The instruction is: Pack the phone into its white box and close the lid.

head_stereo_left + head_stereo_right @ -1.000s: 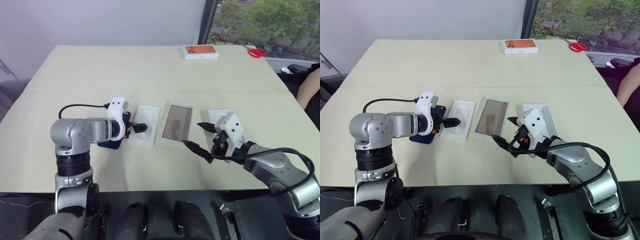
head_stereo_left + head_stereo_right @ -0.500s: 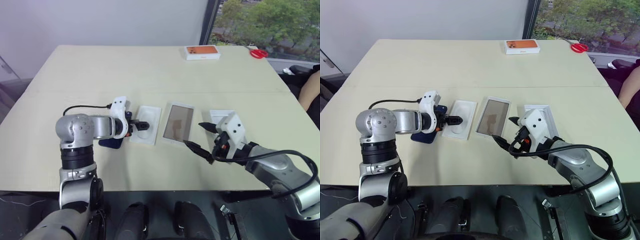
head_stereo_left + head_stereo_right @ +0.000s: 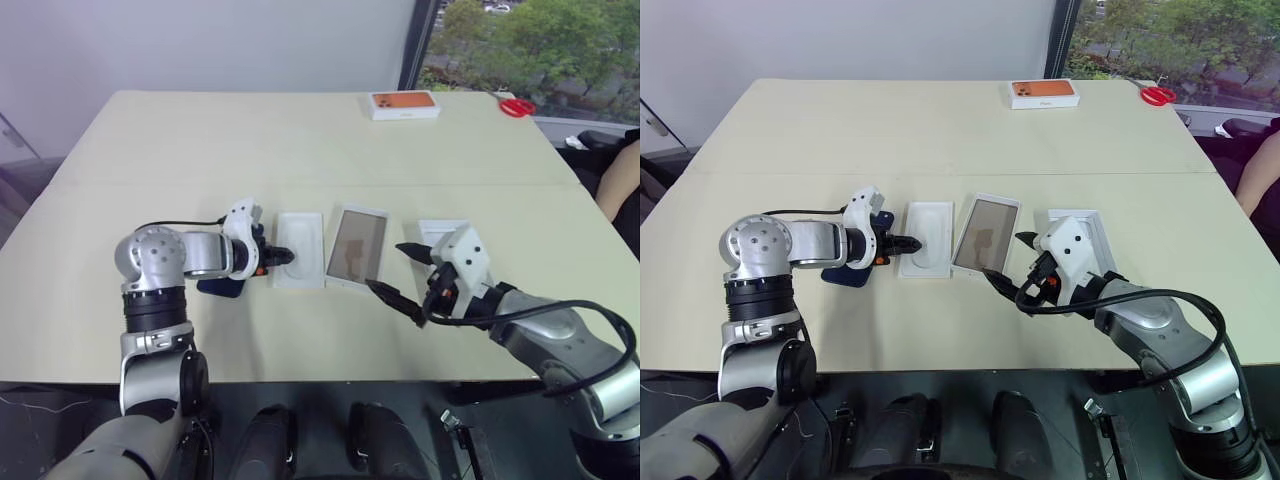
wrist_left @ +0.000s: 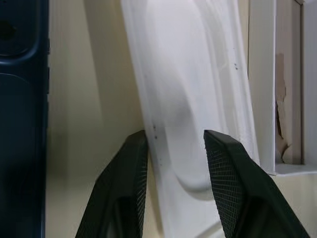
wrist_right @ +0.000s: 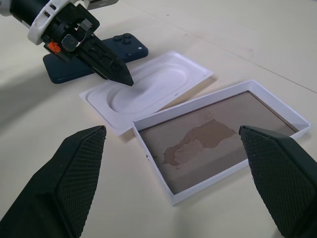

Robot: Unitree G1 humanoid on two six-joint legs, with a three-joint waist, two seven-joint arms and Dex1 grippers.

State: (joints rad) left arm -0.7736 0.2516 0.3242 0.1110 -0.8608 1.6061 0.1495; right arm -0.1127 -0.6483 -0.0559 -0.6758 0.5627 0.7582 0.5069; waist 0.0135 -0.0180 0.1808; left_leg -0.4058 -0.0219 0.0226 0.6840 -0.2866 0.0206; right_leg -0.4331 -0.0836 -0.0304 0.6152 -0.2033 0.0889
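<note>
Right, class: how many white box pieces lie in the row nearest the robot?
3: the lid with the oval recess at the left gripper, the tan-faced panel in the middle, and the white box partly behind the right gripper. None seems hidden.

On the worktop (image 3: 300, 150), left to right: phone (image 3: 848, 275), lid (image 3: 927, 250), panel (image 3: 985, 233), white box (image 3: 1085, 222). The lid touches the panel. Far behind lie an orange-topped box (image 3: 1042, 92) and scissors (image 3: 1156, 94).
</note>
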